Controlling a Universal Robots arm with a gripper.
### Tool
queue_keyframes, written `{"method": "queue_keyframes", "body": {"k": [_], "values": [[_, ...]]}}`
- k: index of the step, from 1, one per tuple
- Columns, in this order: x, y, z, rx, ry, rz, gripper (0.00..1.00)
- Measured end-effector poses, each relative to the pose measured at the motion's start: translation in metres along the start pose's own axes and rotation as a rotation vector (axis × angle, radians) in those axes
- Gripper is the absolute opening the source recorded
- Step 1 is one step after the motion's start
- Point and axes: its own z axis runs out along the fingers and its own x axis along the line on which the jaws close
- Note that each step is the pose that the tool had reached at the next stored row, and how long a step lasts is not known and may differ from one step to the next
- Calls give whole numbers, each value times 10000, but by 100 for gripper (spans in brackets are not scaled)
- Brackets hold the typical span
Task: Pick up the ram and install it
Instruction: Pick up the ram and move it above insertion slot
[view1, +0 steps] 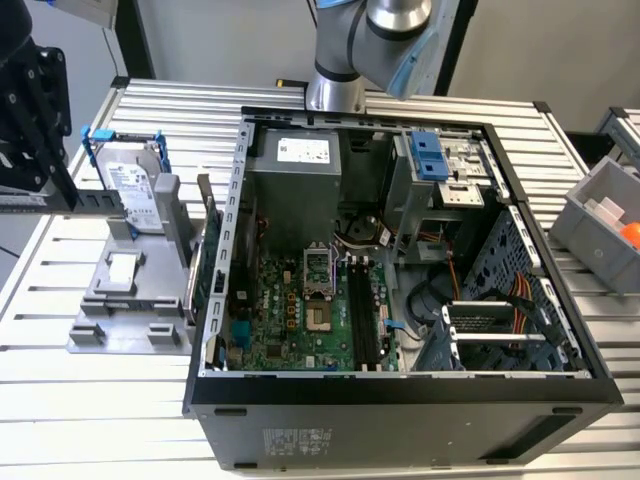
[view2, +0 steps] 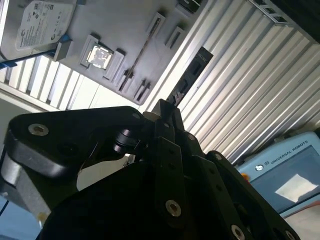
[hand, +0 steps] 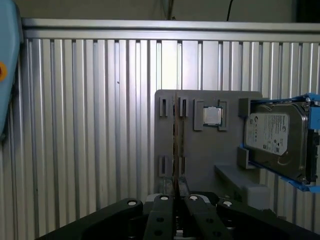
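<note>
Dark ram pinched between the gripper's fingers, held clear above the grey holder: pick-up done, black motherboard slots unfilled, installation outstanding.

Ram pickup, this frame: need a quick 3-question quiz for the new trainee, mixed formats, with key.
1. True or false: the ram is already seated in a slot of the motherboard.
2. In the first wrist view, what sits on the gray holder between the ram and the hard drive? A) a processor chip B) a fan C) a screwdriver
3. Fill in: the holder stands to the exterior view's ____ of the computer case.
Key: 1 false, it is held in the gripper; 2 A; 3 left.
</note>
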Motion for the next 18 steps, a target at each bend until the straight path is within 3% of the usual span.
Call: {"method": "queue_keyframes", "body": {"k": [18], "values": [[-6, -410, -4, 0, 1, 0, 0]]}}
